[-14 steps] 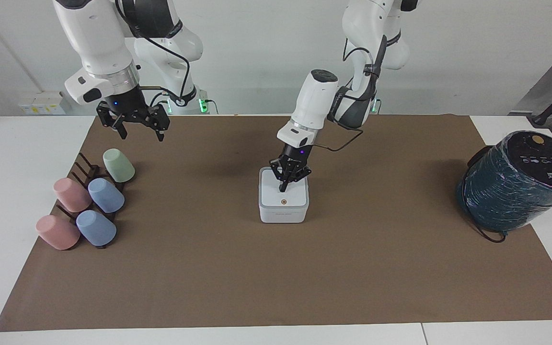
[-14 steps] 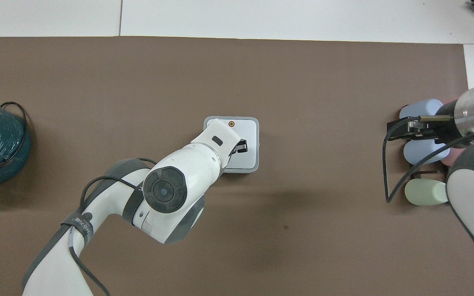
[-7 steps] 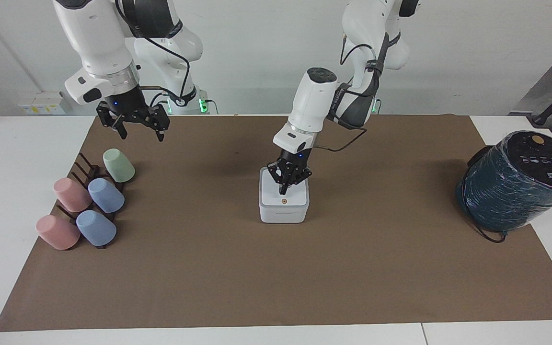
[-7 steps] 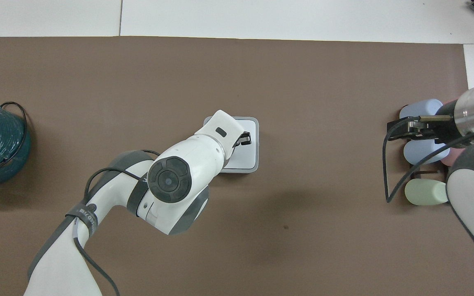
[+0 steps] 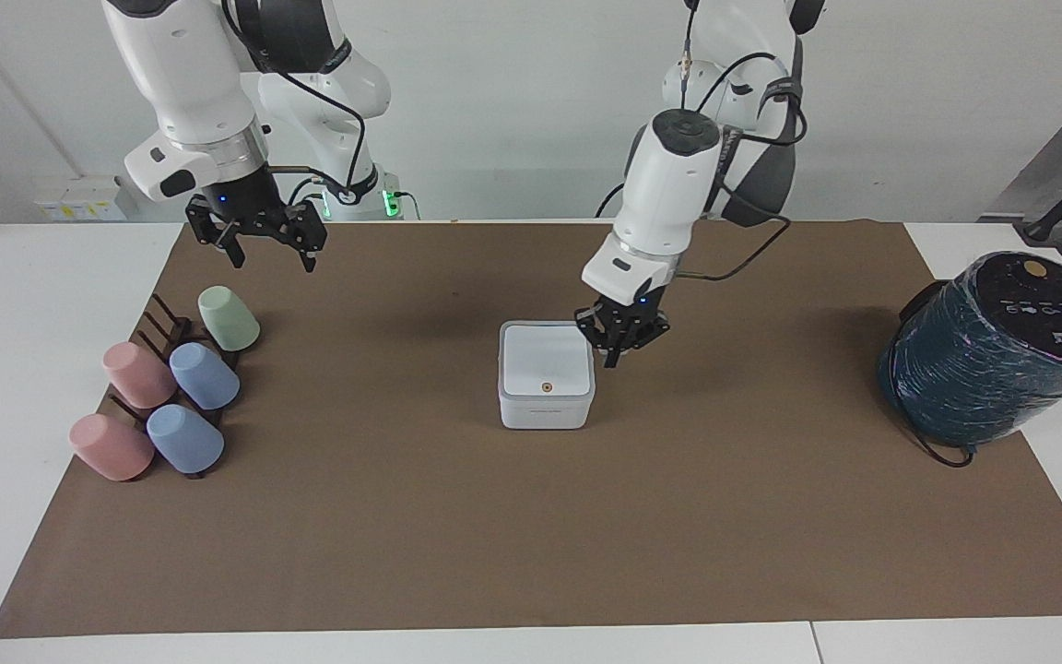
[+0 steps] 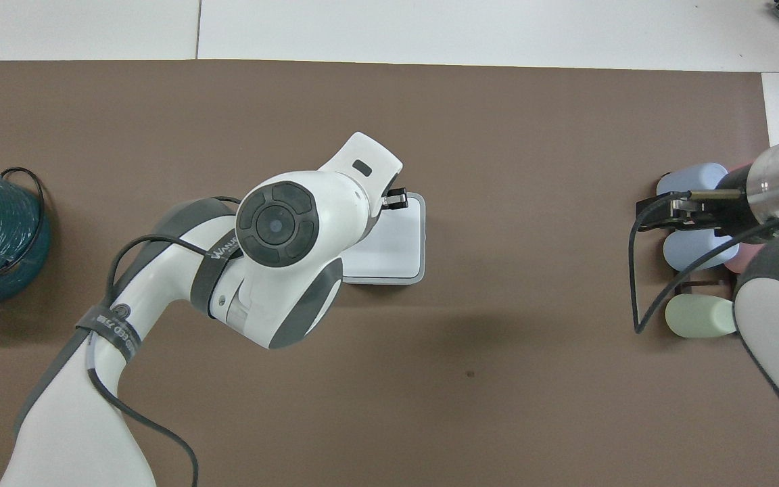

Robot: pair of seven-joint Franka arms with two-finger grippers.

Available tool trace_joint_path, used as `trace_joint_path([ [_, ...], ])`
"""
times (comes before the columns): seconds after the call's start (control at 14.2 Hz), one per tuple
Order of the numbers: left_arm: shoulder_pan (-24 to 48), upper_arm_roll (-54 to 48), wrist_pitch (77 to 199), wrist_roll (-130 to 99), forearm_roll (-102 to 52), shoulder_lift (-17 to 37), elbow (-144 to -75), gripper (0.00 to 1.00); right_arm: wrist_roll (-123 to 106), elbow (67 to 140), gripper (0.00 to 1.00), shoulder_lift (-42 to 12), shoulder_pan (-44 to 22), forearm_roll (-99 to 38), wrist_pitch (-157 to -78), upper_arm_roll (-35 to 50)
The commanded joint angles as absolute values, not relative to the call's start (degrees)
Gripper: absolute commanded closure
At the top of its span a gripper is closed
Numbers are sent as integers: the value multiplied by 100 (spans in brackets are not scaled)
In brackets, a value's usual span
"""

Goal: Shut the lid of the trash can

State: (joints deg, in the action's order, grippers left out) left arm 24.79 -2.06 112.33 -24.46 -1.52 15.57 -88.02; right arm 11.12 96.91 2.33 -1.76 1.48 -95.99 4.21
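Change since half a second ago: the left gripper has come off the lid and now hangs in the air just beside the trash can, toward the left arm's end of the table; a moment ago its tips were down on the lid's top, and its wrist has swung away and risen with it; the fingers look drawn close together, holding nothing and touching nothing. The lid lies flat and shut on the trash can, its orange dot at the edge farther from the robots; the can itself has not shifted and sits near the middle of the brown mat.

The right gripper waits where it was, raised over the mat close to the cup rack (five cups lie tipped there, green, two blue, two pink); its fingers stand spread apart and empty.

The dark teal wrapped cylinder stays at the left arm's end of the table, well apart from the can.
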Motion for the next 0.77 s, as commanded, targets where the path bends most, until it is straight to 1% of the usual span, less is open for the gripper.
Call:
trace_joint_path([
  [0.0,1927,-211,10172,-1831,-167,1617,-8245,93,967,9844,0,369,-88,70,-9659,457],
  [0.14,1496,-185,9539,-1024,-167,1539,-8174,93,967,9844,0,369,-88,70,-9659,457],
  [0.28,1031,-193,9160,-171,-150,1276,-8174,93,967,9844,0,369,-88,70,-9659,457],
  [0.42,652,-193,8870,175,-97,1047,-8174,93,967,9844,0,369,-88,70,-9659,457],
  [0.7,431,-193,8245,176,79,870,-8174,93,967,9844,0,369,-88,70,-9659,457],
])
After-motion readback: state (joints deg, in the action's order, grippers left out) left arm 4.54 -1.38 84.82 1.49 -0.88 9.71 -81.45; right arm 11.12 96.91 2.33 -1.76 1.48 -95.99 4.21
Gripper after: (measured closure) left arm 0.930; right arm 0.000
